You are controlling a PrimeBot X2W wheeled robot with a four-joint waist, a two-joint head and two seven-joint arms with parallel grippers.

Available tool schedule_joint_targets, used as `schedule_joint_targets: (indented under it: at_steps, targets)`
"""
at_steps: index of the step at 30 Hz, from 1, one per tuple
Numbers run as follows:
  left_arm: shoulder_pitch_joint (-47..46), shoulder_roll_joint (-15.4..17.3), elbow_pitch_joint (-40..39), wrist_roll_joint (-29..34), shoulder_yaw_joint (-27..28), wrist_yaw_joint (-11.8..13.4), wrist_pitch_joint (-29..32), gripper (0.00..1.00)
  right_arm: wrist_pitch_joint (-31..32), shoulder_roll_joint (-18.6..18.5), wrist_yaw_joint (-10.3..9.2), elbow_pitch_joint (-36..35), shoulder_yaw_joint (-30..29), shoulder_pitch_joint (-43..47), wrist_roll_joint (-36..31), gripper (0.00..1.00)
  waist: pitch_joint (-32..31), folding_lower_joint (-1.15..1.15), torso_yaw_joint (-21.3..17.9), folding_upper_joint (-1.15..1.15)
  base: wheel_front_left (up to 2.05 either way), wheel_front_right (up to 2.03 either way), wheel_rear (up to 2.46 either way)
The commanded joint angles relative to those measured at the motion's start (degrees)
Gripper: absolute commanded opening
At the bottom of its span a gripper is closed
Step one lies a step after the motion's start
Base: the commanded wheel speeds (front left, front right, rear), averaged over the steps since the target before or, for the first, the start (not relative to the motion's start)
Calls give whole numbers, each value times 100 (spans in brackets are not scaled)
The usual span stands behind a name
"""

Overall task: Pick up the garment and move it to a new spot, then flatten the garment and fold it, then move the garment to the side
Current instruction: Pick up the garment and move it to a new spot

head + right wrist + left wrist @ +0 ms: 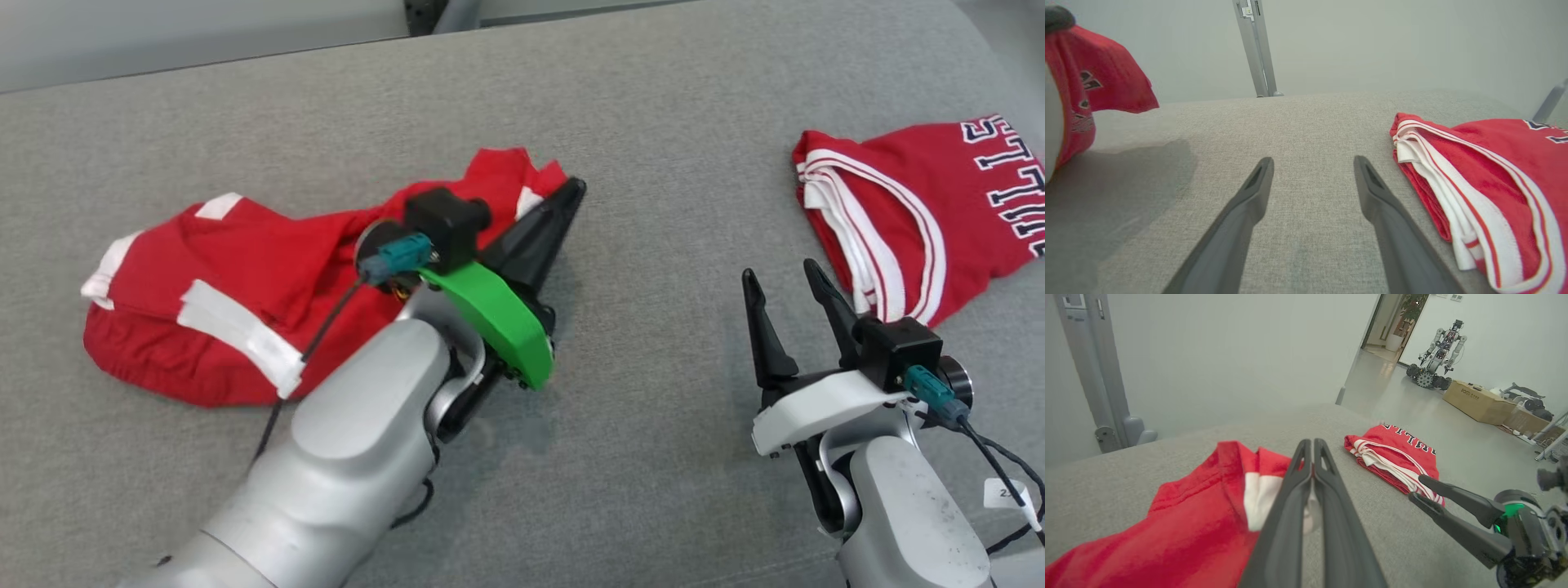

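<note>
Left end effector (pixel 575 189): 2 fingers pressed together on a white-striped fold of the garment (pixel 245 269). Right end effector (pixel 778 269): fingers apart, just left of the folded jersey (pixel 906 204). Jersey lettering, white with dark outline, reads in part "ULLS". Grey woven surface (pixel 653 122); pale walls, with a second robot (pixel 1437 355) and a cardboard box (pixel 1474 402) beyond the jersey. The crumpled garment lies well left of the jersey, long axis running toward it, pinched end nearest.
</note>
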Motion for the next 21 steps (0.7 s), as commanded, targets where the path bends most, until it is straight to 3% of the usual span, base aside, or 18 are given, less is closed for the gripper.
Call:
schedule_joint_targets:
  at_steps: [1,6,7,8,12,21]
  targets:
    - [121,-105,112,-47,-217,11,-49,0,-14,32,-3,-24,-18,-76,14,100,227,0,-693,-1,0,0,0]
    - [165,-287,347,-89,-578,11,-154,0,-14,52,-3,-31,-40,-66,49,100,277,0,-918,-1,0,0,0]
    - [150,-302,416,-36,-578,11,-169,10,-14,57,-3,-32,-51,-58,60,100,278,0,-937,-1,0,0,0]
    - [150,-315,484,8,-536,11,-189,100,-14,62,-3,-19,-57,-56,71,100,274,0,-945,-1,0,0,0]
    - [235,-298,389,436,91,66,-200,100,-14,70,-3,-5,-126,13,63,100,182,0,-845,-1,0,0,0]
    - [1278,170,-102,1482,1801,437,-198,100,-14,67,-3,-3,-80,155,128,100,-294,0,-440,-1,0,0,0]
